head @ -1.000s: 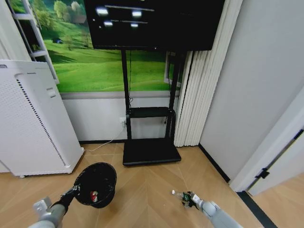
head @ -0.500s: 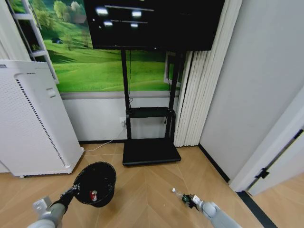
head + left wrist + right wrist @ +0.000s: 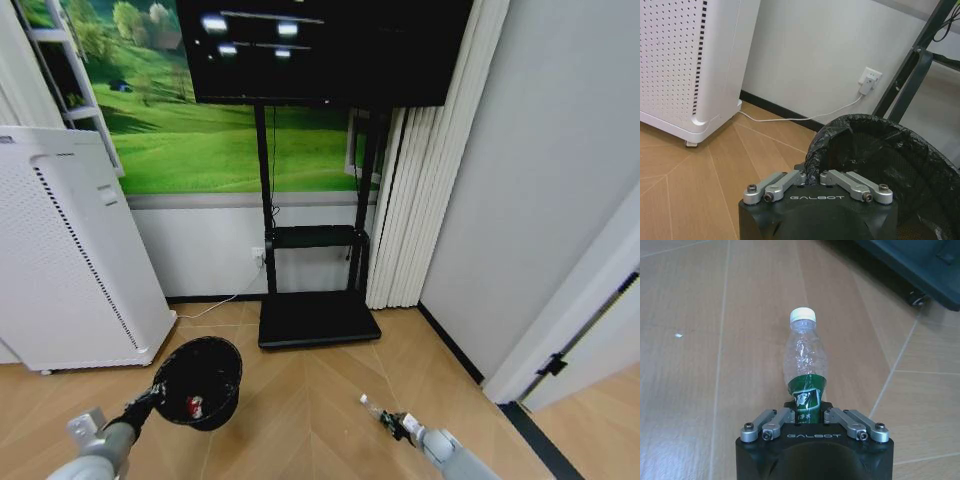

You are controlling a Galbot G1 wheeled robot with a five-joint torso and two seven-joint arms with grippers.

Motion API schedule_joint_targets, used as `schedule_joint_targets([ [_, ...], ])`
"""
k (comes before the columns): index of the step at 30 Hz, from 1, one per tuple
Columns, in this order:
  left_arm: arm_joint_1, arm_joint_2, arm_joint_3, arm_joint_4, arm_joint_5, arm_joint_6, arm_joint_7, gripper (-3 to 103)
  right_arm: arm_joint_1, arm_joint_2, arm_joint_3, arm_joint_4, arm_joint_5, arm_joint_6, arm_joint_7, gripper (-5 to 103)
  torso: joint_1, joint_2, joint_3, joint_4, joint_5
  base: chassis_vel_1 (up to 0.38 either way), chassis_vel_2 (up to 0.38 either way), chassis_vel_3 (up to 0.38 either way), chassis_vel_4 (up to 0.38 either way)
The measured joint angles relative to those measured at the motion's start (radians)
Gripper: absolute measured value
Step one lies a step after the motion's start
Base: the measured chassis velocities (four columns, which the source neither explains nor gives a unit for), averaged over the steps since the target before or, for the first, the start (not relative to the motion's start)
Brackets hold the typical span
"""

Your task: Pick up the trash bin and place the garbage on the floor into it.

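The trash bin (image 3: 200, 375), small, round and black with a bag liner, hangs tilted over the floor (image 3: 300, 400) at the lower left of the head view. My left gripper (image 3: 150, 400) is shut on its near rim (image 3: 812, 162). A small red-and-white piece of garbage (image 3: 195, 407) lies inside the bin. My right gripper (image 3: 402, 425) is shut on a clear bottle (image 3: 805, 357) with a green label and white cap. The bottle (image 3: 375, 409) points away from the gripper, low over the parquet. I cannot tell whether it touches the floor.
A tall white appliance (image 3: 70, 250) stands at the left by the wall. The black TV stand base (image 3: 318, 318) lies ahead, and a white cable (image 3: 790, 119) runs to a wall socket. Pleated curtains (image 3: 415, 200) and a door frame (image 3: 560, 340) are at the right.
The right gripper with the bottle has drawn back slightly toward me. The bin in the left gripper has shifted a little up and to the left.
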Motion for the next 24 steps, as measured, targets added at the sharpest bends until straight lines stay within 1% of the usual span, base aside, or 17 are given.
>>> schedule_joint_targets([
  [3, 0.001, 0.002, -0.002, 0.004, -0.002, 0.0, 0.0, 7, -0.01, 0.0, 0.029, 0.025, 0.016, 0.0, 0.016, 20, 0.0, 0.0, 0.0, 0.0001, -0.0002, 0.0, 0.0, 0.0, 0.0],
  [4, 0.001, 0.003, -0.004, 0.007, -0.002, 0.0, 0.0, 7, -0.022, 0.006, 0.061, 0.052, 0.043, -0.002, 0.024, 20, 0.0, 0.0, 0.0, -0.0002, -0.0006, 0.0, 0.0, 0.0, 0.0],
  [5, 0.0, 0.004, -0.006, 0.007, -0.004, 0.0, 0.001, 7, -0.043, 0.017, 0.098, 0.106, 0.099, -0.014, 0.048, 20, 0.0, 0.0, 0.0, -0.0001, -0.0003, 0.0, 0.0, 0.0, 0.0],
  [6, -0.002, 0.006, -0.006, 0.008, -0.008, 0.0, 0.001, 7, -0.063, 0.015, 0.12, 0.157, 0.152, -0.031, 0.068, 20, 0.0, 0.0, 0.0, 0.0008, 0.0006, 0.0, 0.0, 0.0, 0.0],
  [7, -0.002, 0.006, -0.006, 0.008, -0.008, 0.0, 0.001, 7, -0.063, 0.015, 0.12, 0.157, 0.152, -0.031, 0.068, 20, 0.0, 0.0, 0.0, 0.0008, 0.0006, 0.0, 0.0, 0.0, 0.0],
  [8, -0.006, 0.011, -0.005, 0.01, -0.011, 0.0, 0.001, 7, -0.093, -0.001, 0.146, 0.224, 0.208, -0.055, 0.084, 20, 0.0, 0.0, 0.0, 0.001, 0.0006, 0.0, 0.0, 0.0, 0.0],
  [9, -0.022, 0.021, 0.008, 0.017, -0.008, 0.0, -0.001, 7, -0.137, -0.02, 0.196, 0.322, 0.256, -0.073, 0.097, 20, 0.0, 0.0, 0.0, 0.0002, -0.0011, 0.0, 0.0, 0.0, 0.0],
  [10, -0.022, 0.021, 0.008, 0.017, -0.008, 0.0, -0.001, 7, -0.137, -0.02, 0.196, 0.322, 0.256, -0.073, 0.097, 20, 0.0, 0.0, 0.0, 0.0002, -0.0011, 0.0, 0.0, 0.0, 0.0],
  [11, -0.041, 0.03, 0.027, 0.023, -0.007, -0.001, -0.008, 7, -0.19, -0.035, 0.257, 0.425, 0.309, -0.092, 0.111, 20, 0.0, 0.0, 0.0, 0.0001, -0.0004, 0.0, 0.0, 0.0, 0.0],
  [12, -0.041, 0.03, 0.027, 0.023, -0.007, -0.001, -0.008, 7, -0.19, -0.035, 0.257, 0.425, 0.309, -0.092, 0.111, 20, 0.0, 0.0, 0.0, 0.0001, -0.0004, 0.0, 0.0, 0.0, 0.0],
  [15, -0.108, 0.058, 0.117, 0.05, 0.005, -0.005, -0.023, 7, -0.343, -0.056, 0.393, 0.632, 0.43, -0.107, 0.128, 20, 0.0, 0.0, 0.0, -0.0001, -0.0006, 0.0, 0.0, 0.0, 0.0],
  [17, -0.124, 0.063, 0.137, 0.057, 0.006, -0.005, -0.026, 7, -0.366, -0.057, 0.411, 0.658, 0.446, -0.108, 0.129, 20, 0.0, 0.0, 0.0, -0.0003, -0.0004, 0.0, 0.0, 0.0, 0.0],
  [19, -0.2, 0.085, 0.24, 0.096, -0.004, -0.006, -0.049, 7, -0.486, -0.051, 0.502, 0.809, 0.528, -0.107, 0.137, 20, 0.0, 0.0, 0.0, -0.0006, -0.0002, 0.0, 0.0, 0.0, 0.0],
  [20, -0.2, 0.085, 0.24, 0.096, -0.004, -0.006, -0.049, 7, -0.486, -0.051, 0.502, 0.809, 0.528, -0.107, 0.137, 20, 0.0, 0.0, 0.0, -0.0006, -0.0002, 0.0, 0.0, 0.0, 0.0],
  [21, -0.234, 0.095, 0.286, 0.113, -0.017, -0.005, -0.055, 7, -0.531, -0.042, 0.537, 0.881, 0.554, -0.108, 0.142, 20, 0.0, 0.0, 0.0, -0.0007, -0.001, 0.0, 0.0, 0.0, 0.0],
  [22, -0.259, 0.103, 0.323, 0.131, -0.025, -0.005, -0.053, 7, -0.567, -0.032, 0.558, 0.947, 0.577, -0.109, 0.143, 20, 0.0, 0.0, 0.0, -0.0012, -0.0007, 0.0, 0.0, 0.0, 0.0],
  [24, -0.263, 0.103, 0.338, 0.14, -0.034, -0.011, -0.04, 7, -0.584, -0.026, 0.561, 0.994, 0.594, -0.109, 0.142, 20, 0.0, 0.0, 0.0, -0.0015, -0.0001, 0.0, 0.0, 0.0, 0.0],
])
